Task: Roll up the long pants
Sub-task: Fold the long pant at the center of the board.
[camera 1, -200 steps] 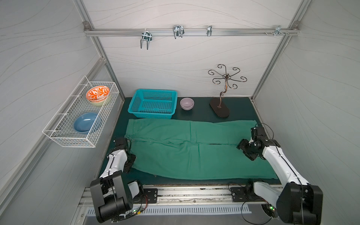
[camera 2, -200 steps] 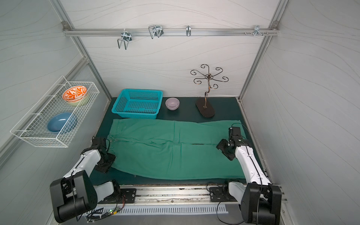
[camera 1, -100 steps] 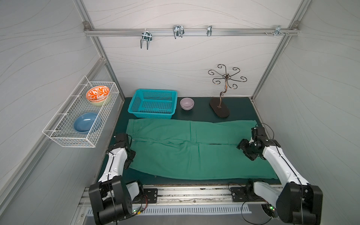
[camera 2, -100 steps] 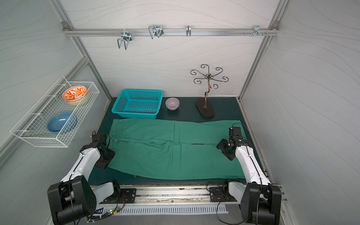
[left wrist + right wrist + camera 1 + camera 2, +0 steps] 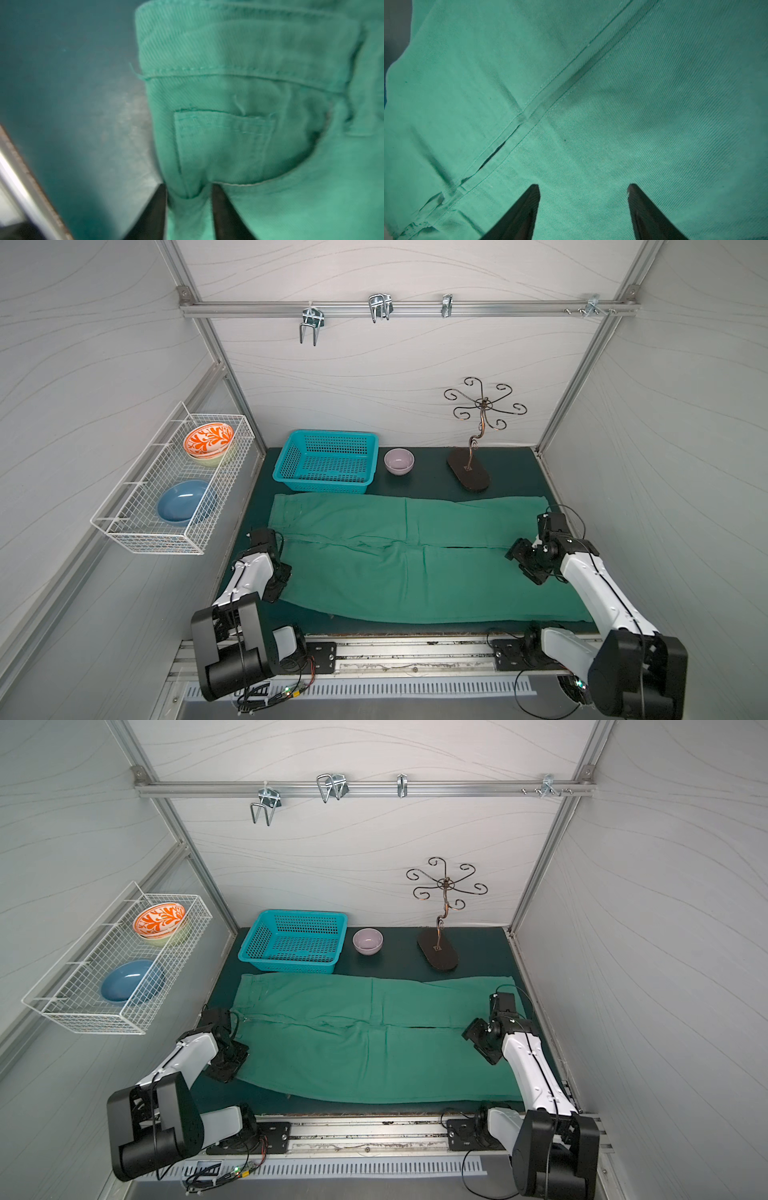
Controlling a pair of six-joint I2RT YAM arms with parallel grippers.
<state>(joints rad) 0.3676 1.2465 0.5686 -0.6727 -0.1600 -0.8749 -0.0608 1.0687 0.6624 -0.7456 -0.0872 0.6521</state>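
Note:
The long pants (image 5: 415,564) (image 5: 374,1044) lie flat across the dark mat, waist at the left and leg ends at the right. My left gripper (image 5: 280,576) (image 5: 232,1056) sits at the near part of the waist edge. In the left wrist view it (image 5: 189,193) is closing on a bunched fold of the pants (image 5: 249,135) just below a pocket. My right gripper (image 5: 521,562) (image 5: 476,1042) hovers over the leg ends by the gap between the legs. It (image 5: 583,187) is open, with only flat cloth (image 5: 654,104) under its fingers.
Along the back of the mat (image 5: 511,477) stand a turquoise basket (image 5: 328,460), a small purple bowl (image 5: 399,460) and a metal scroll stand (image 5: 469,472). A wire rack (image 5: 137,531) with bowls hangs on the left wall. The base rail (image 5: 395,655) runs along the front edge.
The left gripper has stayed at the waist edge and its jaws have narrowed onto the cloth. The right arm has not moved.

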